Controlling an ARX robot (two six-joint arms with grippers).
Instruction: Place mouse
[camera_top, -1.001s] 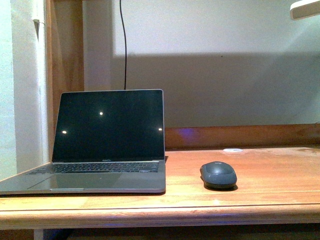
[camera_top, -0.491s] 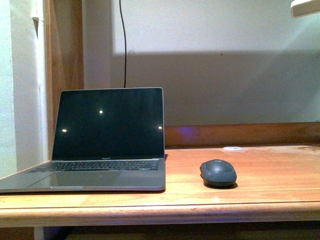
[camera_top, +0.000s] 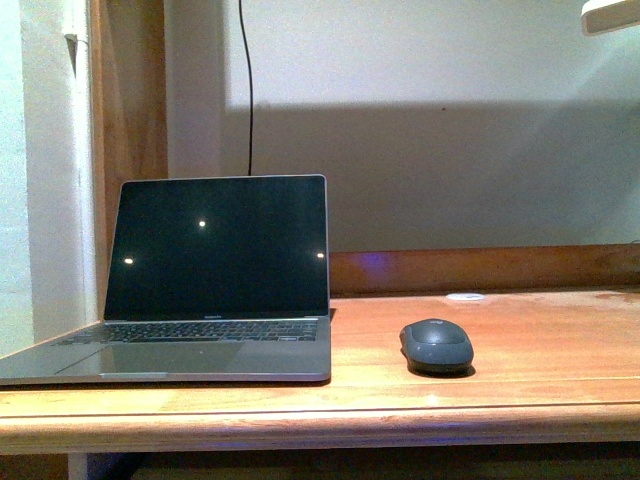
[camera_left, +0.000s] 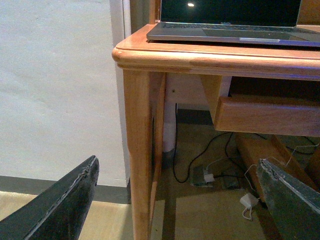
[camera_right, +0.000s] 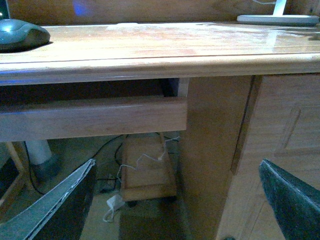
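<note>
The mouse (camera_top: 437, 346), small, dark grey and domed, rests on the wooden desk (camera_top: 540, 345) just right of the open laptop (camera_top: 200, 300); it also shows at the desk's edge as the mouse (camera_right: 22, 35) in the right wrist view. Neither gripper appears in the front view. My left gripper (camera_left: 182, 200) is open, below desk height, facing the desk's corner leg (camera_left: 140, 155). My right gripper (camera_right: 182, 200) is open too, low in front of the desk, with nothing between its fingers.
A drawer front (camera_right: 95, 117) hangs under the desktop. A white lamp base (camera_right: 277, 19) sits on the desk's far right. Cables and a white adapter (camera_left: 247, 201) lie on the floor beneath. A wall (camera_left: 55, 85) stands left of the desk.
The front view has shifted very slightly upward; the mouse and laptop stay where they were on the desk.
</note>
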